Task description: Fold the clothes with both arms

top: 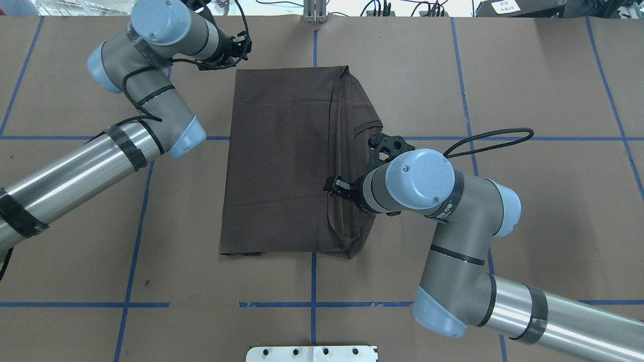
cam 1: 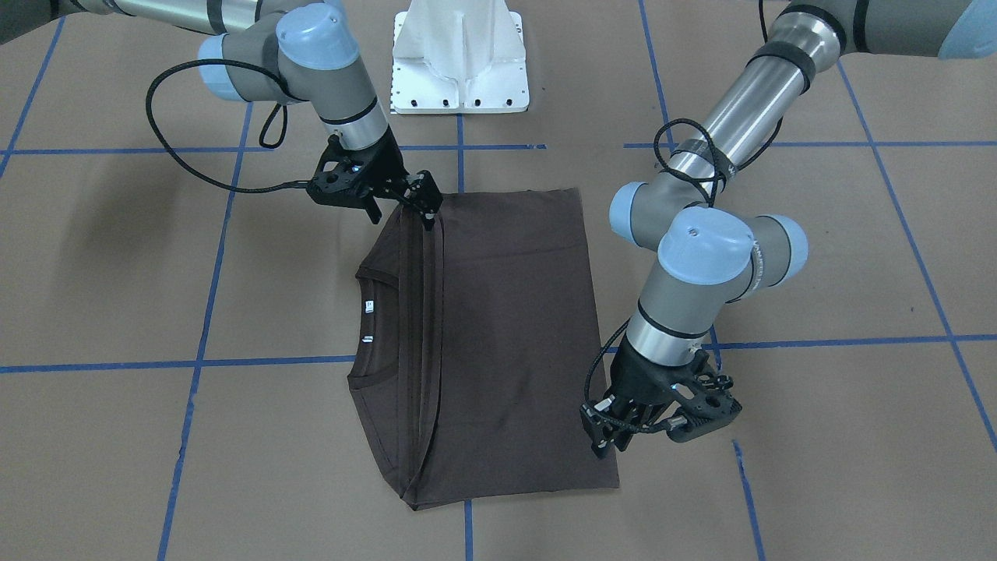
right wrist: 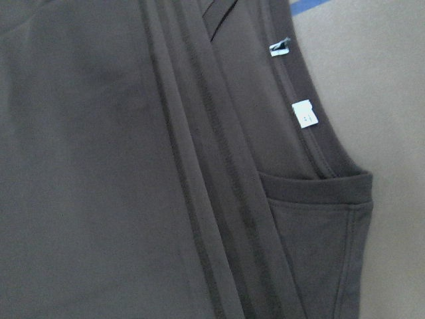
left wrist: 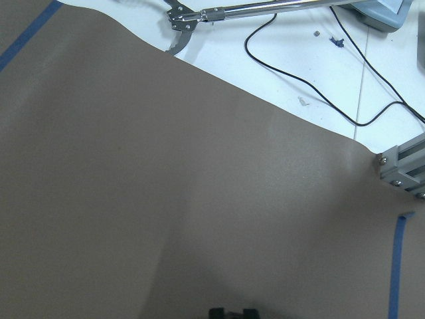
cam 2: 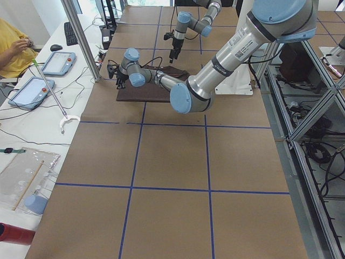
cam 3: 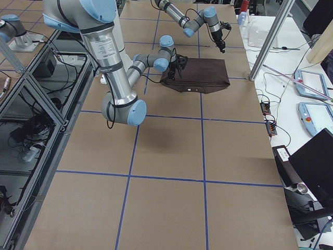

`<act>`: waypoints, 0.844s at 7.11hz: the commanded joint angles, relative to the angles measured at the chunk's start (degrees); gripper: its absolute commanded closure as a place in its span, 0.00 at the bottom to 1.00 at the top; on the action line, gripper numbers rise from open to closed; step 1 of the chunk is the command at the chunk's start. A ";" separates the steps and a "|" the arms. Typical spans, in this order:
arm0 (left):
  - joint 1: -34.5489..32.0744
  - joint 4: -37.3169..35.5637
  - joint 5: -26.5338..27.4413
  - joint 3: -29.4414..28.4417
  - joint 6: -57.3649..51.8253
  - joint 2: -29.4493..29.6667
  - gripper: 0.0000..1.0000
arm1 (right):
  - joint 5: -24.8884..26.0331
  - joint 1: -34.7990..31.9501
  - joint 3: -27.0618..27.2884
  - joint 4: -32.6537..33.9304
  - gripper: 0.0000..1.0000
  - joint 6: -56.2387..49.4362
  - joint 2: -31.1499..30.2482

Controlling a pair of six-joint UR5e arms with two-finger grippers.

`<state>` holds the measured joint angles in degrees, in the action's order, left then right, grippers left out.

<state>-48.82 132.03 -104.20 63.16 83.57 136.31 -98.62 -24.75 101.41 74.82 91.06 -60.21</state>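
The dark brown T-shirt (cam 1: 506, 327) lies flat on the brown paper table, folded into a rectangle (top: 282, 166). Its sleeves and sides are folded in, and the collar with white tags (cam 1: 370, 305) points to my right. My right gripper (cam 1: 405, 209) is open and hovers just above the layered fold near the shirt's near edge (top: 336, 188). Its wrist view shows the folds and tags (right wrist: 304, 113). My left gripper (cam 1: 607, 436) looks open and empty beside the shirt's far left corner (top: 244, 48). Its wrist view shows bare paper (left wrist: 166, 199), blue tape, cables and a metal tool.
The white base pedestal (cam 1: 459, 62) stands at the table's near edge. Blue tape lines (top: 313, 281) grid the paper. Beyond the far edge are cables and a metal reaching tool (left wrist: 199, 13), tablets, a metal post (cam 2: 81, 38) and a seated operator (cam 2: 13, 48).
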 commanded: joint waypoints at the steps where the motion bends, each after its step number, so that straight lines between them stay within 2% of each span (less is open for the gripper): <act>1: -0.04 0.16 -1.19 2.76 0.36 -2.27 0.58 | 1.06 2.42 -0.78 2.76 0.00 -12.42 0.70; 3: 0.04 0.25 -1.19 2.76 0.46 -2.45 0.57 | 2.37 3.21 -0.78 8.75 0.00 -23.16 1.76; 4: 0.22 0.25 -1.19 2.76 0.46 -2.36 0.57 | 4.21 4.70 -1.04 8.76 0.00 -23.99 2.28; 6: 0.31 0.33 -1.19 2.76 0.46 -2.97 0.57 | 4.49 4.97 -2.88 9.12 0.00 -24.35 3.95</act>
<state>-48.57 132.22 -105.38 65.91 84.06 133.79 -94.53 -20.11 99.53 83.69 67.28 -57.05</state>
